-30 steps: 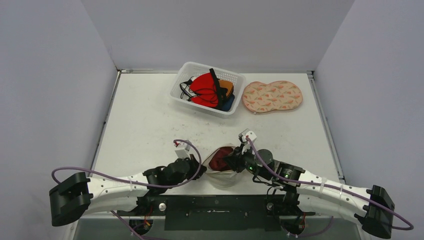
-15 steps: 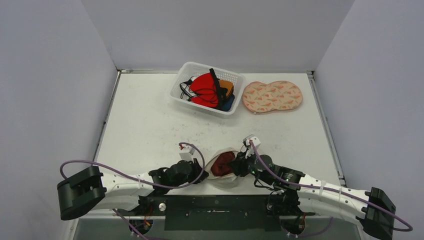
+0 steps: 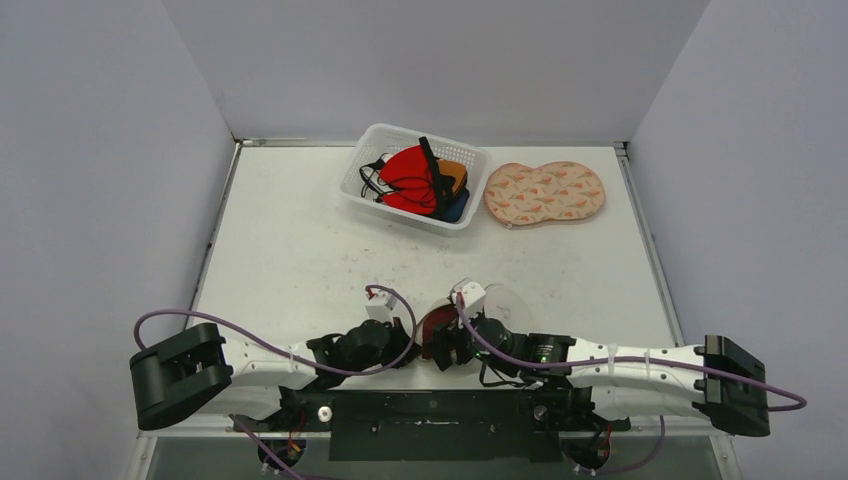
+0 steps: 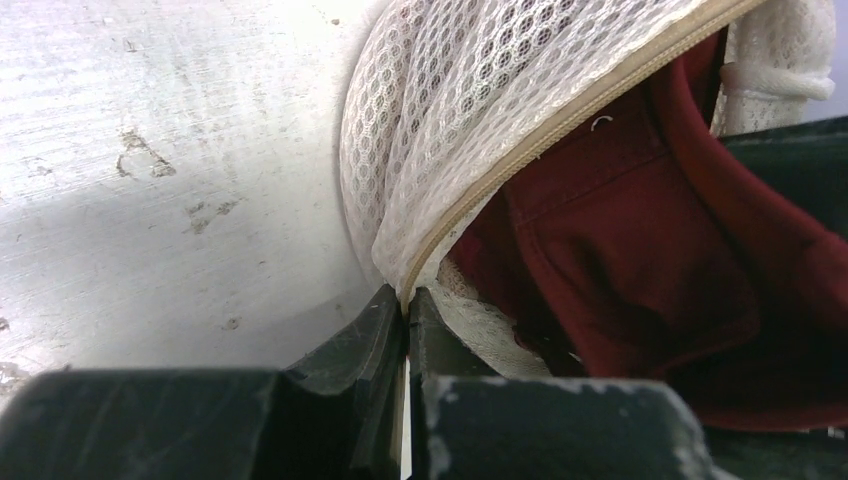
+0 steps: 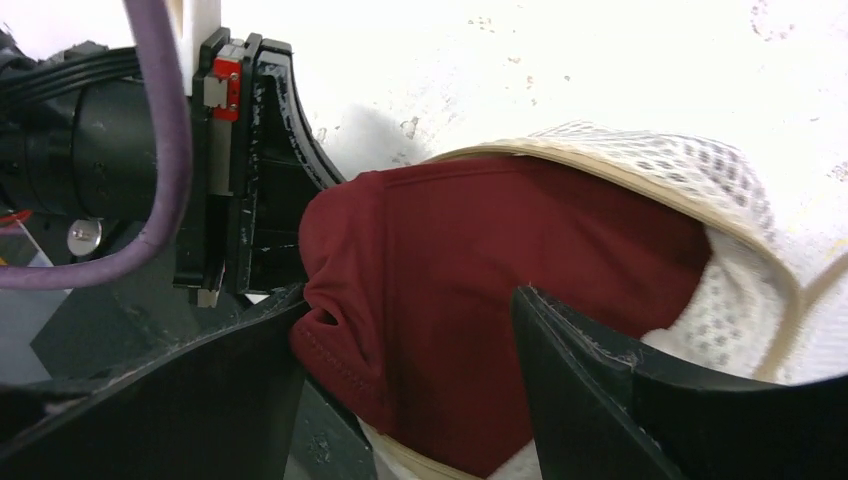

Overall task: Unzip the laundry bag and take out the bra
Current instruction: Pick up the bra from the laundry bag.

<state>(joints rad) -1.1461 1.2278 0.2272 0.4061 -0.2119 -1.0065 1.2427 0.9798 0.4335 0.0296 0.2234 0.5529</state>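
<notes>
The white mesh laundry bag (image 3: 503, 301) lies near the table's front edge with its zipper open. The dark red bra (image 3: 434, 323) bulges out of the opening. My left gripper (image 3: 407, 338) is shut on the bag's beige zipper edge (image 4: 520, 150), and its fingers (image 4: 385, 325) pinch the edge at their tips beside the mesh (image 4: 470, 90). My right gripper (image 5: 405, 300) is open at the mouth of the bag (image 5: 720, 190). The bra (image 5: 480, 250) lies between its fingers; one fingertip (image 5: 280, 310) touches a fold, the other (image 5: 535, 310) rests over the cloth.
A white basket (image 3: 365, 160) holding red, orange, blue and black garments stands at the back centre. A pink patterned bag (image 3: 545, 192) lies flat to its right. Grey walls close in the table on the left, right and back sides.
My right gripper has opened and moved left over the bag's opening, so it now straddles the bra. The left gripper kept its hold on the zipper edge and shifted slightly right.
</notes>
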